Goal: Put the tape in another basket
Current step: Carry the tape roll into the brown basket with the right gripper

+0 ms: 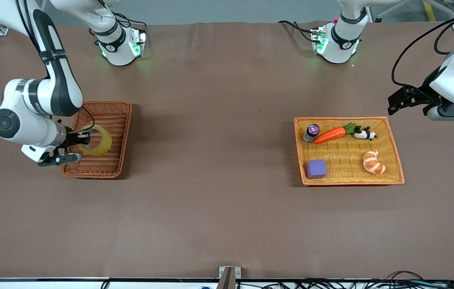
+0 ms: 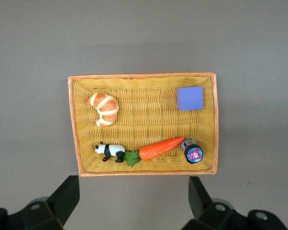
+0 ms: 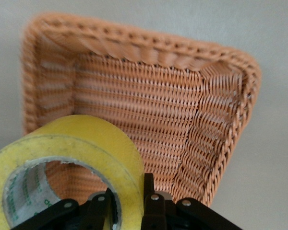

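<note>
Tape in right gripper

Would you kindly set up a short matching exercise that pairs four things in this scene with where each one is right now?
Things:
1. tape
2. purple block
3. left gripper
4. panda figure

Places:
A. beside the carrot's leaves
B. over the table beside the yellow basket, jaws open
C. in the right gripper, over the reddish-brown basket
D. yellow basket's corner nearest the front camera

Pairs: 1-C, 2-D, 3-B, 4-A

place: robotics lab | evidence: two robot arm bases bolted on brown-covered table, cables along edge
</note>
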You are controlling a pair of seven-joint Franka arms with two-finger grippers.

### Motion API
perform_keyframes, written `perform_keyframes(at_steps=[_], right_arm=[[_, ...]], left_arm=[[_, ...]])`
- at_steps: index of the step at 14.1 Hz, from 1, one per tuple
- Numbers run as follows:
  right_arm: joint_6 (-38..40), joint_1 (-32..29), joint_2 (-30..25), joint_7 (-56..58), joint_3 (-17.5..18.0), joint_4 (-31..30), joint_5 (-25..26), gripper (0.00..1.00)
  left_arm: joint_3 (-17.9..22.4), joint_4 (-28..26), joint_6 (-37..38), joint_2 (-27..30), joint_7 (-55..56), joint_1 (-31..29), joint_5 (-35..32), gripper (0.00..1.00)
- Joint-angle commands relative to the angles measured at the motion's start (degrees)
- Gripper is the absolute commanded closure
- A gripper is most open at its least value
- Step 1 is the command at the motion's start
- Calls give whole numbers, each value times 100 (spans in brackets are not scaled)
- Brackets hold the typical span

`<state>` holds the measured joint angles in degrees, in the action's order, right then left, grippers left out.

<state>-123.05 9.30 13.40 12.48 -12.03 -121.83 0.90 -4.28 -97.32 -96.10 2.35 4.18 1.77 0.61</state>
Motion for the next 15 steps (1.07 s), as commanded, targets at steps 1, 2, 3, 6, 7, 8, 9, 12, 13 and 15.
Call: perform_keyframes(at_steps=[1,2,3,6,7,8,9,12,13,15], right_arm=[[-570,-130,-163,272,-106,-605,51,98],[-589,-139,-136,289,-124,-623,51,98],[-580,-148,-92,290,-124,-632,51,97],[-729,-201,162,290,-124,-640,42,93],[-738,-201,198,281,-124,-649,42,89],[-747,-218,268,272,-124,-649,34,77],[-747,-244,373,272,-116,-649,-19,59],[-704,-236,400,255,-107,-571,-28,4],[-642,-201,383,263,-107,-396,-28,0],[-100,-227,339,272,-98,60,-37,0]], left_arm=[[-20,108,21,-68,-66,-19,-26,0],[-20,116,21,-77,-58,-19,-34,0],[-20,117,21,-77,-66,-19,-34,0],[-20,117,21,-77,-58,-1,-43,0],[-20,117,21,-86,-40,7,-43,0],[-20,117,21,-86,-31,16,-43,0],[-20,117,21,-86,-31,8,-43,0],[-20,117,21,-86,-22,7,-43,0],[-29,117,21,-86,-14,-1,-43,0],[-29,125,21,-86,4,7,-43,0]])
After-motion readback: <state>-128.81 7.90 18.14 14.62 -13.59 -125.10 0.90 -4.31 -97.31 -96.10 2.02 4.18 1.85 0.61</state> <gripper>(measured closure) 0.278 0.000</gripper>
